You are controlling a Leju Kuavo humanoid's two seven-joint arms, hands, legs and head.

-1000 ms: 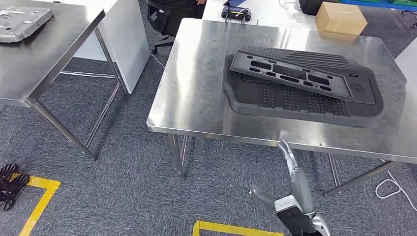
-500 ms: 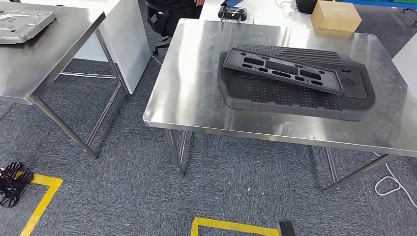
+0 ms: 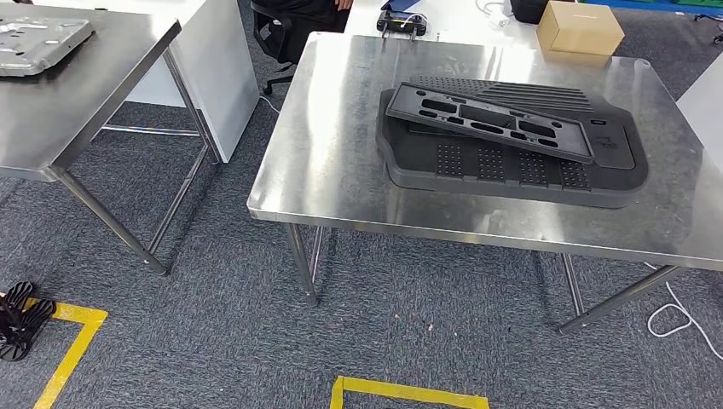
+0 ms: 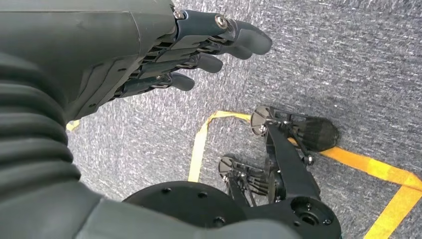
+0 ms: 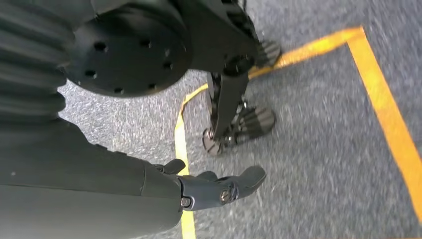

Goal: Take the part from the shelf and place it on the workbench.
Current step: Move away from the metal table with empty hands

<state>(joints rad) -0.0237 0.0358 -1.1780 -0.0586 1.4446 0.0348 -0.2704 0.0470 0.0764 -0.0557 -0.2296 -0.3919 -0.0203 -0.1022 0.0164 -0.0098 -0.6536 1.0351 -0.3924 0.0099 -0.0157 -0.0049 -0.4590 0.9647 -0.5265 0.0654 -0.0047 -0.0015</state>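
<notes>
Taking the steel tabletop point(image 3: 341, 170) in the middle of the head view as our landmark, we start to its left, where a second steel table point(image 3: 85, 111) carries a light grey stamped metal plate point(image 3: 38, 38) at its far corner; a lane of carpet point(image 3: 222, 290) runs between the two tables, with a white cabinet point(image 3: 226, 68) at its far end. On the landmark tabletop itself lies a large black moulded tray point(image 3: 511, 166), and resting tilted across it is the black slotted part point(image 3: 486, 123), which we take to be the task's thing, so we judge the placing as done or nearly so, with little left beyond stepping clear. To the left of the tray a broad band of bare steel reaches the tabletop's left edge, while the tray's near side sits fairly close to the front edge. Beyond the tabletop's far right corner sits a cardboard box point(image 3: 584, 27). Below the tabletop, yellow floor tape point(image 3: 409, 394) marks the carpet. Our left hand point(image 4: 199, 47) hangs over the carpet holding nothing, fingers extended and slightly apart; our right hand point(image 5: 214, 189) likewise hangs empty, fingers loosely extended, so both arms have free room well away from any edge.
</notes>
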